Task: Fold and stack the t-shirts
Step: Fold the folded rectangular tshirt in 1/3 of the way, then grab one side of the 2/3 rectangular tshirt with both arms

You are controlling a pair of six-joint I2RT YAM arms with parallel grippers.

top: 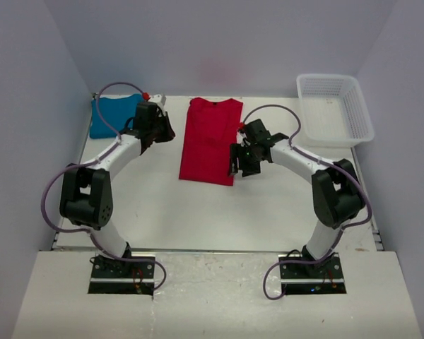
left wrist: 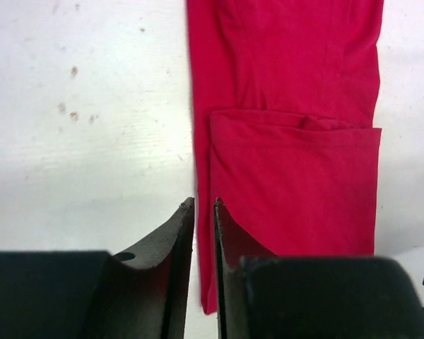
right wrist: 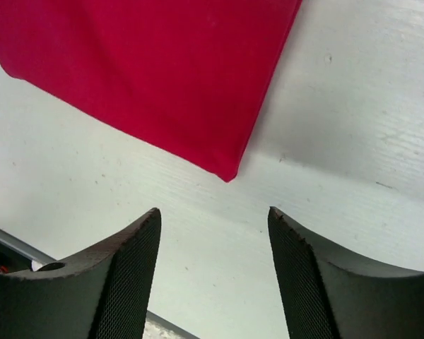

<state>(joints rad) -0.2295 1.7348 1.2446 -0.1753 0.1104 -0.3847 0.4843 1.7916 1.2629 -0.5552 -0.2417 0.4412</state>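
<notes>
Red t-shirt (top: pixel 210 140) of matt cloth, table (top: pixel 198 212) white, grainy, speckled, basket (top: pixel 334 109) white plastic mesh

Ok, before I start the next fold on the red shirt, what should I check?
1. Red t-shirt lies flat in a long strip: ok.
2. Right gripper open, empty, by its near corner: ok.
3. Left gripper open for grasping: not ok, shut beside the shirt's edge.
4. Teal t-shirt folded, apart at far left: ok.
5. Layers underneath lying smooth: cannot tell.
</notes>
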